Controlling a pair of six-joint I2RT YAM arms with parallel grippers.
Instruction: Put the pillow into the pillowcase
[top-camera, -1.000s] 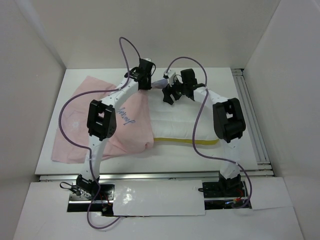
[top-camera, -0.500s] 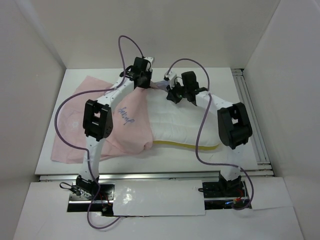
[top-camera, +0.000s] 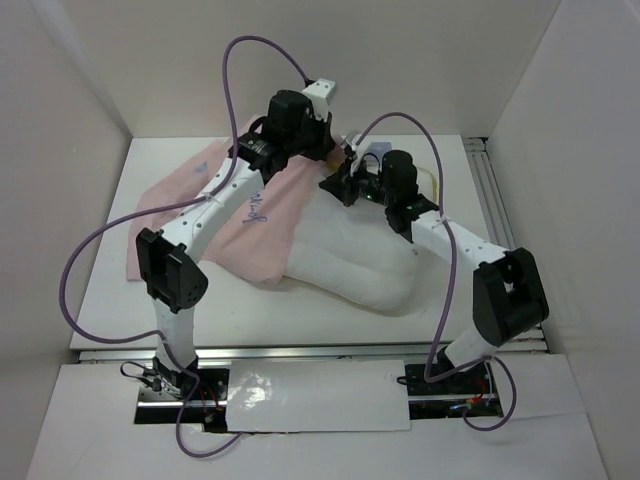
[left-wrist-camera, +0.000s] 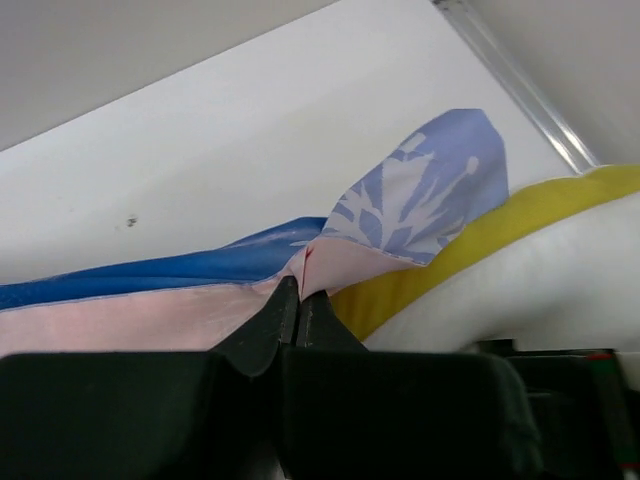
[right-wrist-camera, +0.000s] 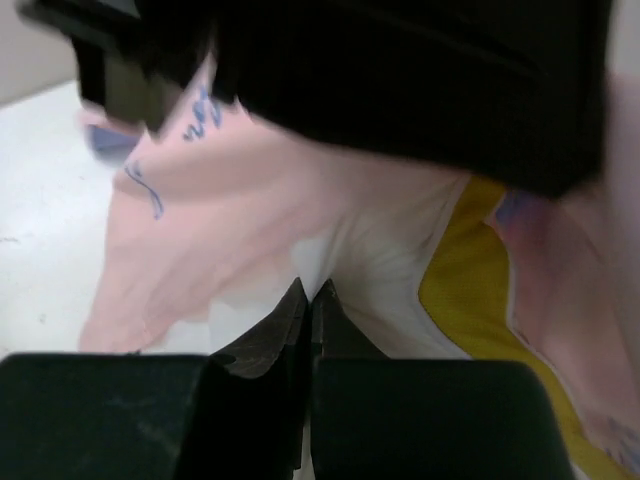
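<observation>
The white pillow (top-camera: 350, 265) lies mid-table, its far end raised. The pink pillowcase (top-camera: 200, 200) covers the pillow's left part and spreads to the left. My left gripper (top-camera: 290, 150) is at the pillowcase's raised far edge. In the left wrist view that gripper (left-wrist-camera: 300, 290) is shut on the pink pillowcase hem (left-wrist-camera: 150, 320), with a blue printed flap (left-wrist-camera: 430, 190) and the pillow's yellow seam (left-wrist-camera: 470, 250) just to its right. My right gripper (top-camera: 335, 187) is close beside it. In the right wrist view it (right-wrist-camera: 310, 292) is shut on white pillow cloth (right-wrist-camera: 380, 250), next to the pink pillowcase (right-wrist-camera: 220, 200).
White walls close the table (top-camera: 110, 300) on three sides. A metal rail (top-camera: 500, 200) runs along the right edge. Purple cables loop above both arms. The left arm's black body (right-wrist-camera: 400, 80) fills the top of the right wrist view.
Both grippers have shut on the fabric and lifted it at the far side. The pillow's front yellow seam has gone out of sight. The pillowcase has bunched toward the centre.
</observation>
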